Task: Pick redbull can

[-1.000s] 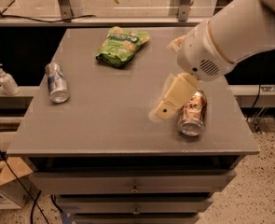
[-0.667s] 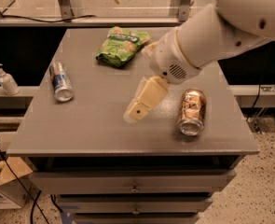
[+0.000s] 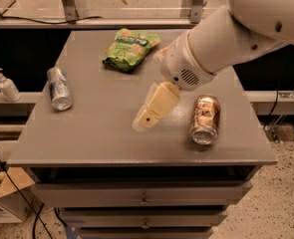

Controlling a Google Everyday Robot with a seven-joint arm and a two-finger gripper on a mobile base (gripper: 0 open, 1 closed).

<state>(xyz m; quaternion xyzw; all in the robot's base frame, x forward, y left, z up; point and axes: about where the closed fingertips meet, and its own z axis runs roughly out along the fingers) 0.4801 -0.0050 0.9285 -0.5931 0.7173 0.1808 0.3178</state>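
The redbull can (image 3: 59, 87), slim and silver with blue patches, lies on its side near the left edge of the grey table (image 3: 101, 133). My gripper (image 3: 145, 118) hangs above the middle of the table, pointing down and to the left. It is well to the right of the redbull can and touches nothing. The large white arm reaches in from the upper right.
A wider gold-brown patterned can (image 3: 205, 118) lies on its side right of the gripper. A green snack bag (image 3: 130, 48) lies at the back of the table. A white pump bottle (image 3: 6, 85) stands on a shelf to the left. Drawers sit below the tabletop.
The arm and gripper have moved left across the table, from beside the gold-brown can toward the middle. The redbull can has rolled slightly, while the other can and bag have stayed in place on the table.
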